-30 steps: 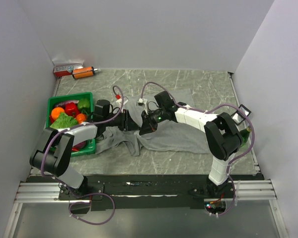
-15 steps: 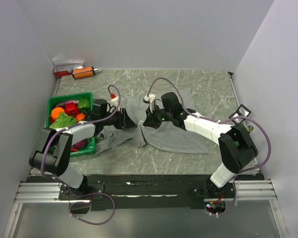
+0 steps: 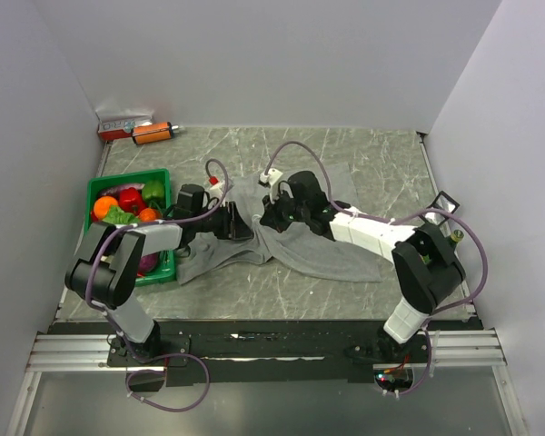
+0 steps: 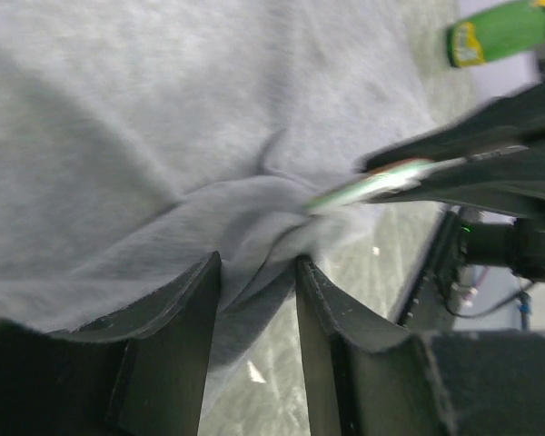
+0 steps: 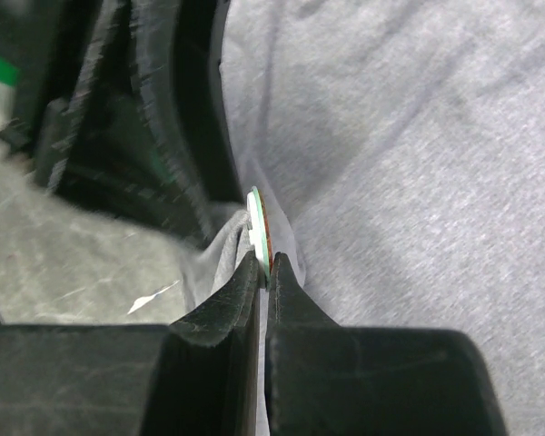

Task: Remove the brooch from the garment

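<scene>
Brooch (image 5: 258, 227) edge-on, pinched in right jaws; garment (image 4: 163, 109) fold between left jaws, grip unclear.

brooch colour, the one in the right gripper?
Whitish brooch with a green rim, seen edge-on; the right wrist view shows it best.

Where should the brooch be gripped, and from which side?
Pinch the brooch across its flat faces near the rim, coming in along its plane from the right arm's side. It stands on edge out of a bunched ridge of the garment, leaving only that edge free. The right gripper holds it so.
</scene>
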`<control>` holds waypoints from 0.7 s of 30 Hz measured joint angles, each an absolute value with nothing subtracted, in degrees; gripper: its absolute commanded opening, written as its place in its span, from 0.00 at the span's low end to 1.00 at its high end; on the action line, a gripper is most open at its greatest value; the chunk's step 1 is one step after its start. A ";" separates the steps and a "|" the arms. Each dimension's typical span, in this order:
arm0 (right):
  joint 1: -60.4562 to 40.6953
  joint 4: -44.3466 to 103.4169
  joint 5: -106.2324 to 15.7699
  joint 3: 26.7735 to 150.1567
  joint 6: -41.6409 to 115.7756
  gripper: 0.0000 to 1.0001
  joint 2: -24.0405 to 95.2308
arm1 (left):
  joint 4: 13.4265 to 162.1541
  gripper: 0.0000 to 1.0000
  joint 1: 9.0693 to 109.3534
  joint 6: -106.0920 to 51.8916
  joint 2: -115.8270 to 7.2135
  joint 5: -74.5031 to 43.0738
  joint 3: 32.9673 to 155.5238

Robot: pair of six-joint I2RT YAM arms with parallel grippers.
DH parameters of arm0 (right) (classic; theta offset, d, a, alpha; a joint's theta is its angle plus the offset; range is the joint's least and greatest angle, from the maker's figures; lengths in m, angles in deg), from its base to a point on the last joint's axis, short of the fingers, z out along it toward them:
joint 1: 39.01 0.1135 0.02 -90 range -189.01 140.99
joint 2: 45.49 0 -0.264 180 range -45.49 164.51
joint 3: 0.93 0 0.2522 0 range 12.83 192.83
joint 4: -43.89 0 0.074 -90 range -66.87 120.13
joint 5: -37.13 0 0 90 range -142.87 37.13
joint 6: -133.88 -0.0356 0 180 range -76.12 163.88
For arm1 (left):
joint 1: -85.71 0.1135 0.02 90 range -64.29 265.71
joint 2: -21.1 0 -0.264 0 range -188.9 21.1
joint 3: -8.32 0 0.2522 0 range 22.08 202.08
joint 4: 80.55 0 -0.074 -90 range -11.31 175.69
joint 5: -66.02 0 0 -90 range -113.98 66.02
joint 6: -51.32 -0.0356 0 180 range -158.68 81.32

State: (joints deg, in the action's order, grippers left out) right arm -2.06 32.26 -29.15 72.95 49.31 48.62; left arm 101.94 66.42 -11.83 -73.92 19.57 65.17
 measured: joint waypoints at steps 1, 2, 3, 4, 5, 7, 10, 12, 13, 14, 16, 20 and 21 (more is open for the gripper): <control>-1.77 32.46 -29.85 73.12 49.34 0.00 49.17 | 102.40 0.41 66.31 -11.44 -74.08 20.30 65.23; -1.51 32.63 -30.65 73.41 49.44 0.00 49.76 | 102.57 0.41 66.20 -10.91 -74.38 21.48 65.50; -1.34 32.72 -31.22 73.69 49.51 0.00 50.30 | 102.68 0.38 66.16 -10.50 -74.67 22.44 65.84; -1.05 32.96 -32.18 73.93 49.71 0.00 50.91 | 102.88 0.37 66.14 -10.25 -75.02 23.44 66.24; -0.79 33.11 -33.15 74.15 49.82 0.00 51.48 | 103.05 0.34 66.14 -9.91 -75.41 24.38 66.76; -0.35 33.14 -34.79 74.48 50.36 0.00 52.20 | 103.29 0.24 66.14 -9.40 -76.07 25.98 67.68; 0.28 33.16 -37.32 74.68 51.74 0.00 52.51 | 103.62 0.10 66.16 -8.48 -76.50 28.43 68.62; 0.52 33.20 -38.33 74.74 52.53 0.00 52.60 | 103.75 0.03 66.16 -7.85 -76.50 29.41 68.84; 0.56 33.20 -38.72 74.74 52.85 0.00 52.64 | 103.84 0.01 66.18 -7.72 -76.50 30.09 68.95; 0.56 33.20 -39.03 74.74 53.14 0.00 52.73 | 103.84 0.01 66.20 -7.61 -76.50 30.57 69.01; 0.61 33.35 -39.86 74.74 53.95 0.00 53.08 | 103.84 0.01 66.33 -7.50 -76.50 31.22 69.01; 0.63 33.53 -40.77 74.74 55.26 0.00 53.69 | 102.96 0.01 67.41 -7.63 -76.09 31.70 69.06; 0.63 33.62 -41.15 74.72 55.52 0.00 53.73 | 102.33 0.01 67.71 -7.96 -75.85 31.68 69.15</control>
